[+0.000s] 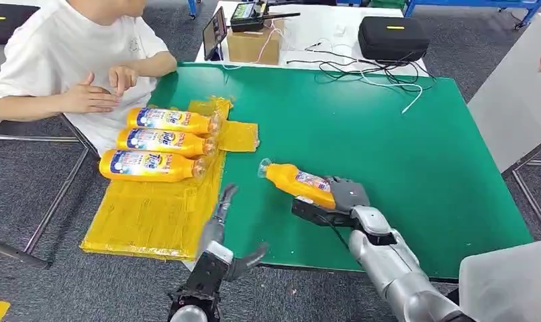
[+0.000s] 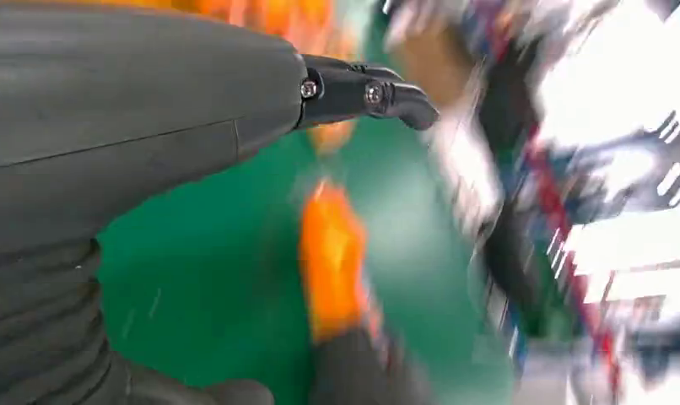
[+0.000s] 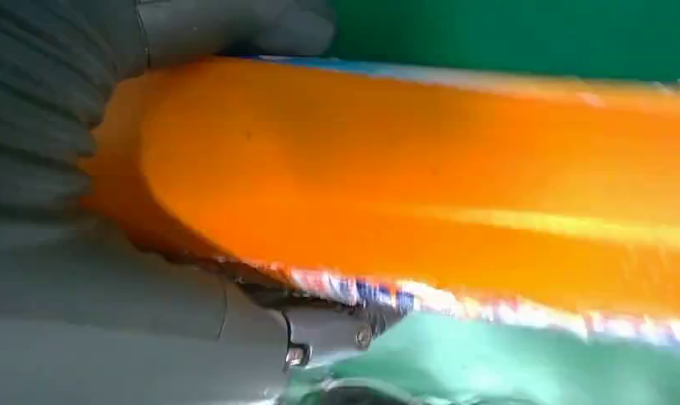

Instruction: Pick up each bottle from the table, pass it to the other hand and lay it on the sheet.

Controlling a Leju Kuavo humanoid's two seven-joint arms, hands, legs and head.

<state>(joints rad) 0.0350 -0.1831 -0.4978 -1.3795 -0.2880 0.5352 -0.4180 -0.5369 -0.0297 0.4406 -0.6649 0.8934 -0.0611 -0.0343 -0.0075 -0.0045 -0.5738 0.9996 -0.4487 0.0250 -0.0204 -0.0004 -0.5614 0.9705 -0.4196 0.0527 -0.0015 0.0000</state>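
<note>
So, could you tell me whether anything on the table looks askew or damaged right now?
The yellow sheet looks crumpled, with a torn-looking flap sticking out beside the three laid bottles. Nothing is spilled.

robot test lab | green-topped table (image 1: 388, 134) as work surface on grey carpet | behind it: white desk (image 1: 321, 30) with tangled cables (image 1: 362, 70), black case (image 1: 393, 37), cardboard box (image 1: 254, 47), small screen (image 1: 215, 31) | seated person (image 1: 73, 60) at its left edge
</note>
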